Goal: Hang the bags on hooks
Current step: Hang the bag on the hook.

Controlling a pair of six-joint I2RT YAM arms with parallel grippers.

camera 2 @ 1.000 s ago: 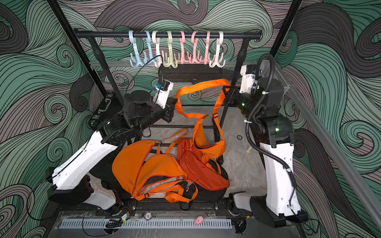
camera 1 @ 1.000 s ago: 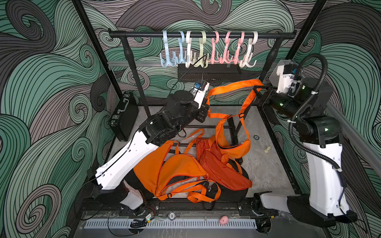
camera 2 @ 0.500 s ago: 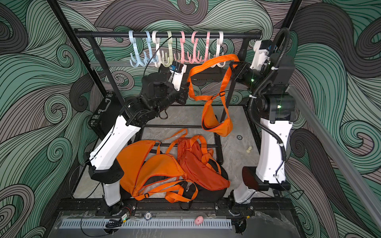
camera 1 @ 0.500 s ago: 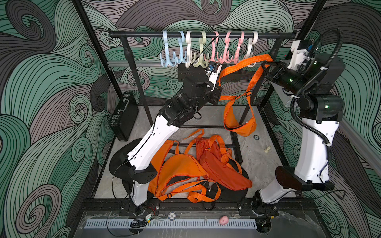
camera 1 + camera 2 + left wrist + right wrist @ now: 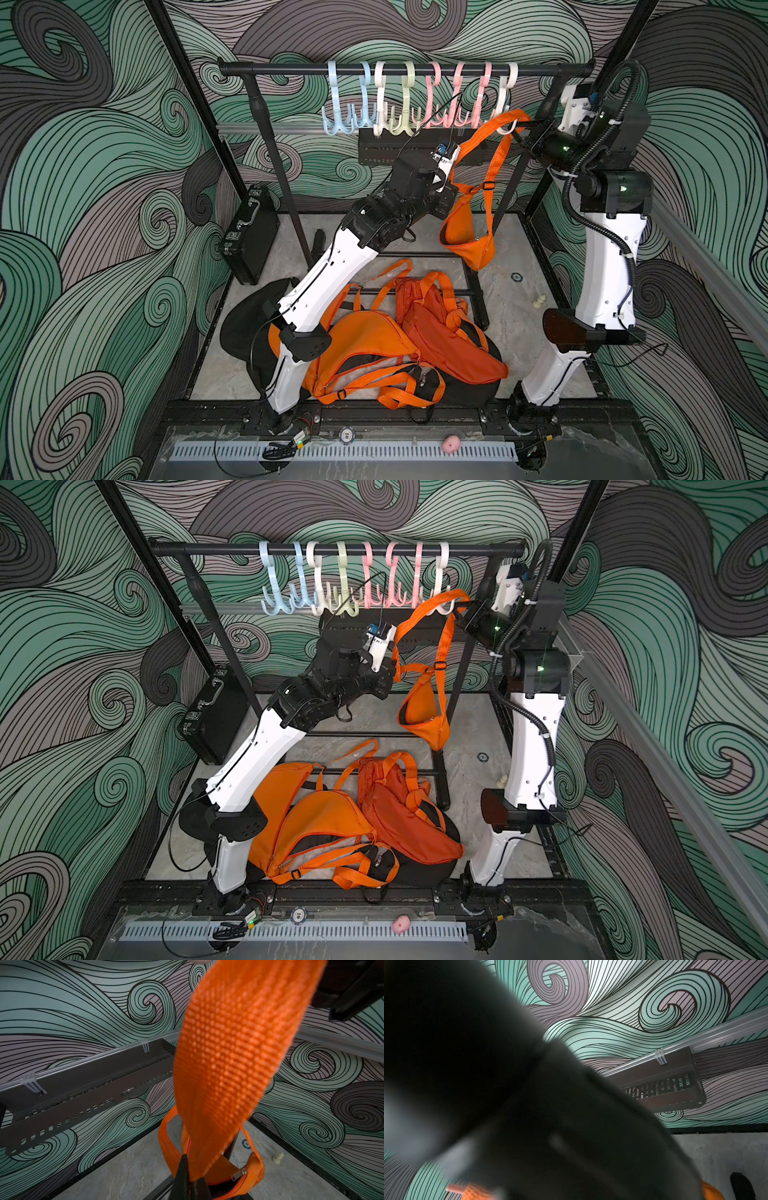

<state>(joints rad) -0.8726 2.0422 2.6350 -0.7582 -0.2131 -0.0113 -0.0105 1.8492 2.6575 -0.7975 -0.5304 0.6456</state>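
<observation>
Bag point(image 5: 471, 247): small orange fabric sling bag, hung in the air by its strap, clear of the floor, below the right end of the rail; seen in both top views point(image 5: 428, 723).
Strap point(image 5: 497, 166): orange woven webbing, rose from the bag as a loop, one side to the left gripper, the top to the right gripper.
Left gripper point(image 5: 190, 1178): clenched on the strap low down, just above the bag's zipped end; black fingertips pinched on the webbing in the left wrist view.
Right gripper point(image 5: 524, 124): closed, grasping the top of the strap loop, just beside the white hook; right wrist view mostly blocked by a dark blur.
White hook point(image 5: 504, 99): white plastic, last on the right of the row; strap top lay against its lower prongs; whether caught over a prong could not be told.
Rail point(image 5: 291, 70): black metal bar, carried a row of pastel plastic hooks point(image 5: 408, 89).
Floor pile point(image 5: 365, 349): larger orange bags, heaped between the arm bases, well apart from the hanging bag.
Case point(image 5: 249, 232): black hard case, stood by the left wall.
</observation>
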